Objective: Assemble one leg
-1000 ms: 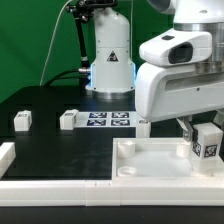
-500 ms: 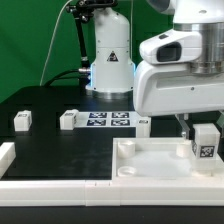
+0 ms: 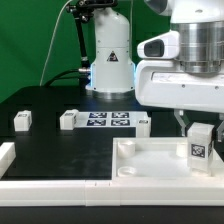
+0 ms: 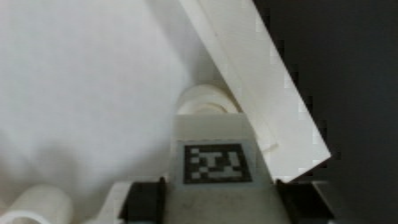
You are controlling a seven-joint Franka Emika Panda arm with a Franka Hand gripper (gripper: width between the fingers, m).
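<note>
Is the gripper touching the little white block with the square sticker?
Touching. In the wrist view the gripper squeezes the leg from both sides, with no gap showing.

A green backdrop (image 3: pixel 35 40) stands behind the black table (image 3: pixel 60 145), all evenly lit.
</note>
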